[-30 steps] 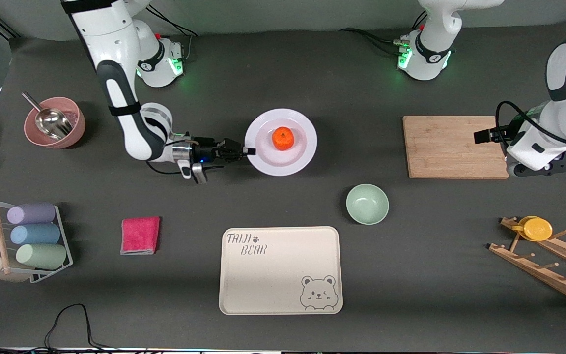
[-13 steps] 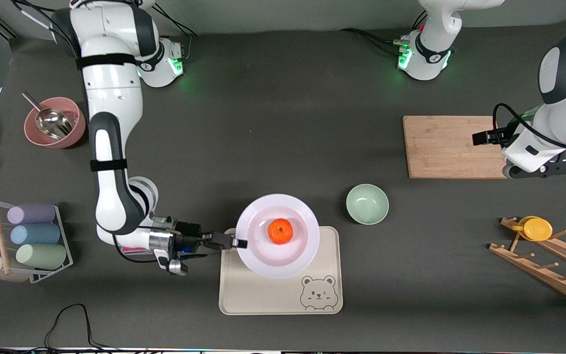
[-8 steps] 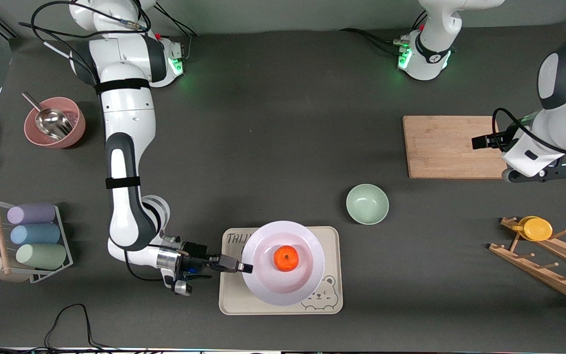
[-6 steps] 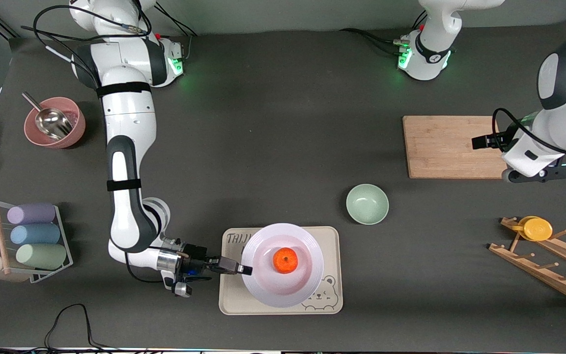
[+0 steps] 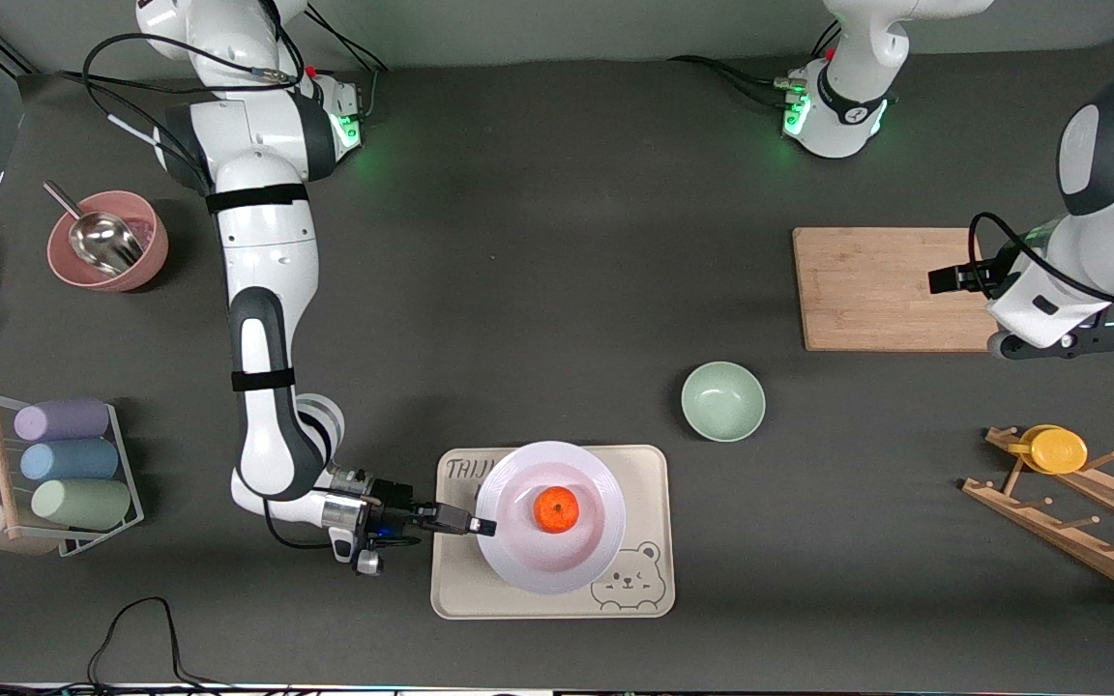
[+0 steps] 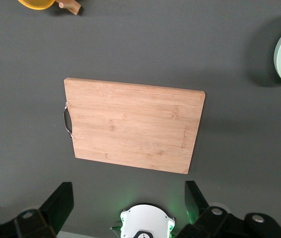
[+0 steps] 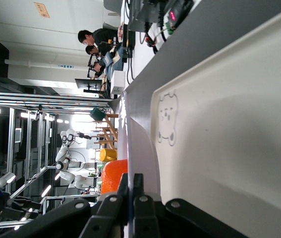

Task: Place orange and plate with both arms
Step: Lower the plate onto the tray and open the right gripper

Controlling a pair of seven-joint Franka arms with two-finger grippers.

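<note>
Bright orange [image 5: 556, 508] on a white, faintly lilac plate [image 5: 550, 570]; cream tray [image 5: 644, 483] printed with a bear face and dark lettering — pale green bowl [image 5: 722, 400], tan wooden board [image 5: 891, 288], pink bowl [image 5: 108, 242], dark grey surface [image 5: 538, 242].

Glossy plate [image 5: 550, 551] (matt tray [image 5: 649, 483]), wooden board [image 5: 891, 288]

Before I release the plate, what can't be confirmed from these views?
- Front view: whether the plate rests on the tray or hangs just above it.
- Right wrist view: most of the orange, hidden by the plate rim and right gripper.
- Left wrist view: left gripper finger bases, cut off by the edge.
</note>
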